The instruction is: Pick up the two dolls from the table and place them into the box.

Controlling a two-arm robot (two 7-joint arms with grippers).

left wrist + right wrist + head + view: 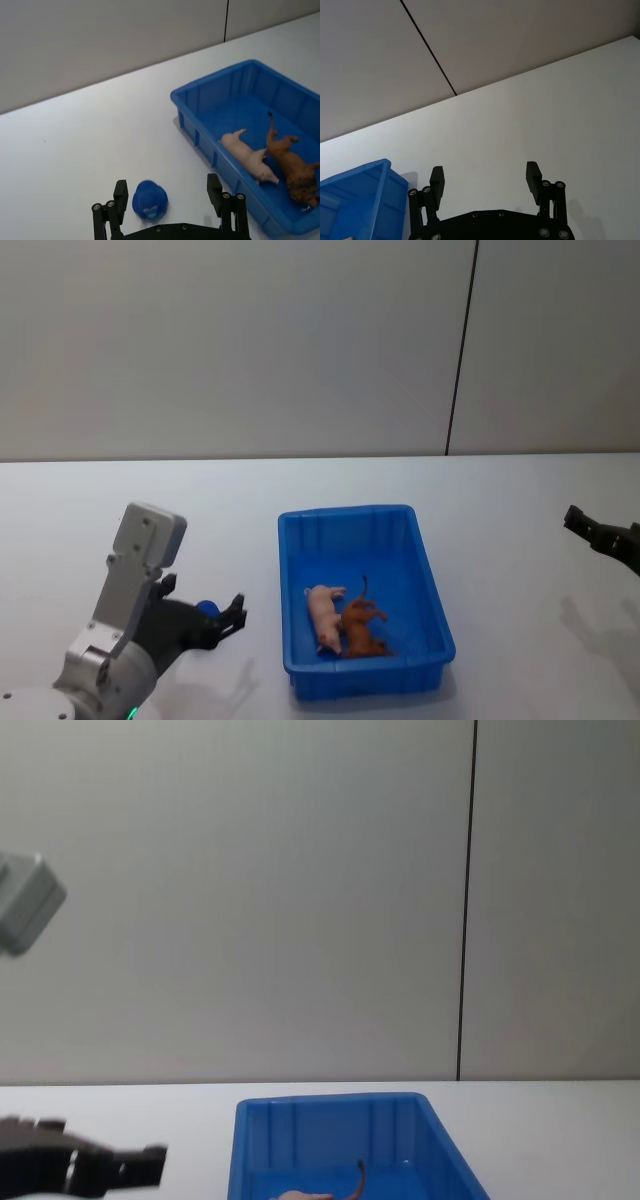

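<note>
Both dolls lie side by side inside the blue box [298, 540], near its front end: the pale pink doll [324, 617] on the left and the reddish-brown doll [364, 628] on the right. The left wrist view shows the pink doll [248, 155] and brown doll [294, 167] on the floor of the box [200, 100]. My left gripper [226, 618] hovers open over the white table [120, 500] left of the box, with nothing held. My right gripper [486, 180] is open and empty, far right of the box.
A small blue cap-shaped object [149, 200] sits on the table between my left gripper's fingers [120, 192], untouched. A grey wall with a dark vertical seam [460, 350] runs behind the table. Open tabletop lies on both sides of the box.
</note>
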